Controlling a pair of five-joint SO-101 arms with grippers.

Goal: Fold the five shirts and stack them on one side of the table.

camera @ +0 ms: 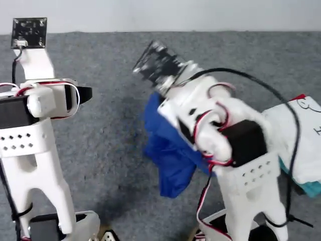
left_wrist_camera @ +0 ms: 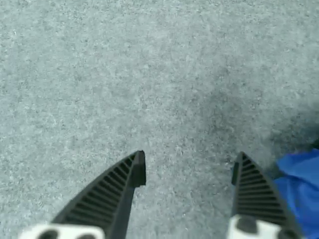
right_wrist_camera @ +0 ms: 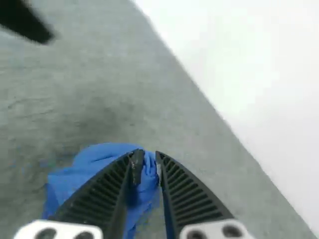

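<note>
A blue shirt (camera: 168,150) hangs bunched and lifted off the grey table, its lower part trailing onto the surface. My right gripper (right_wrist_camera: 148,162) is shut on the upper fold of the blue shirt (right_wrist_camera: 84,172). My left gripper (left_wrist_camera: 189,169) is open over bare carpet with nothing between its fingers, and the blue shirt (left_wrist_camera: 301,184) lies just beside one finger. In the high view the left gripper (camera: 85,94) points toward the shirt from the left. A pile of shirts (camera: 301,140), white on top with teal beneath, lies at the table's right edge.
The table is covered in grey carpet (camera: 110,65), bare on the left and at the back. A pale wall (right_wrist_camera: 259,59) runs behind the table. The right arm's body (camera: 241,145) stands between the blue shirt and the pile.
</note>
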